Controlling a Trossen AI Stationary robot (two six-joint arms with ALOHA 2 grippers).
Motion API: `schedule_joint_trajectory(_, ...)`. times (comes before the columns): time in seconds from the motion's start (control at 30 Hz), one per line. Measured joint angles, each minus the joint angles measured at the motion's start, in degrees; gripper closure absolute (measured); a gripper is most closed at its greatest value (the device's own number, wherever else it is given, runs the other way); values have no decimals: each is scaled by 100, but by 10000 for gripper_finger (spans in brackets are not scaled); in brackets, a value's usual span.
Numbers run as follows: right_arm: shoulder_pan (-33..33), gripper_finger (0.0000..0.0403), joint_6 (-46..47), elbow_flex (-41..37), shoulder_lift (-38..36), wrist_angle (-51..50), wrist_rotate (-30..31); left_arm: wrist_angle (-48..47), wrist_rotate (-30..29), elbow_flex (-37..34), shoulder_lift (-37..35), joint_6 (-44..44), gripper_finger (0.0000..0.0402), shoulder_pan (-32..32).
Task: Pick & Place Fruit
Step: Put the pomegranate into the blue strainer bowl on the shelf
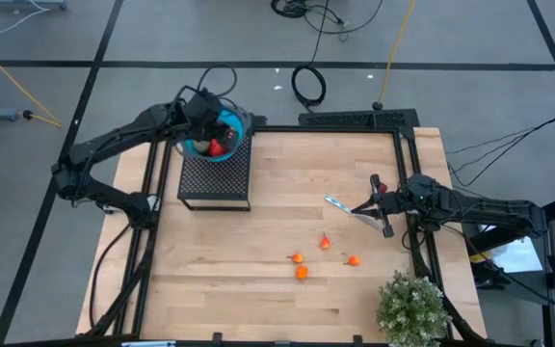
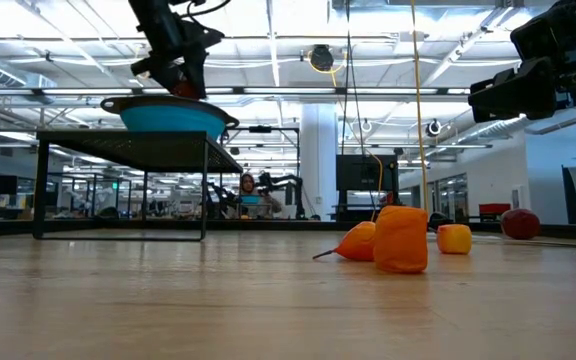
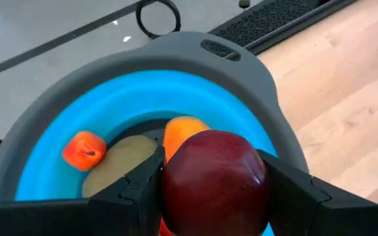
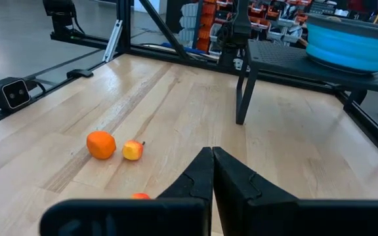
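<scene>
While the left end effector [image 3: 215, 190] grips the dark red fruit [image 3: 215, 180] above the bowl [image 3: 241, 98], the right end effector [image 4: 212, 172] rests shut.

A blue bowl [image 1: 233, 128] with a grey rim sits on a black mesh stand [image 1: 215, 176] in the upper left part of the wooden tabletop [image 1: 258, 289]. A thin silvery-blue utensil [image 1: 339, 203] lies right of the middle. A bushy green plant [image 1: 411, 306] stands in the lower right corner. A black cable loop [image 1: 307, 85] lies on the grey floor [image 1: 143, 34] at the top.
</scene>
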Motion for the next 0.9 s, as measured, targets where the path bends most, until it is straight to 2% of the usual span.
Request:
schedule_joint_trajectory(0.3, 0, 403, -1, 0, 0, 0, -1, -154, -595, 0, -3, -156, 195, 53)
schedule_joint_trajectory(0.9, 0, 403, -30, 0, -2, 0, -1, 22, -641, -2, 771, 103, 195, 532)
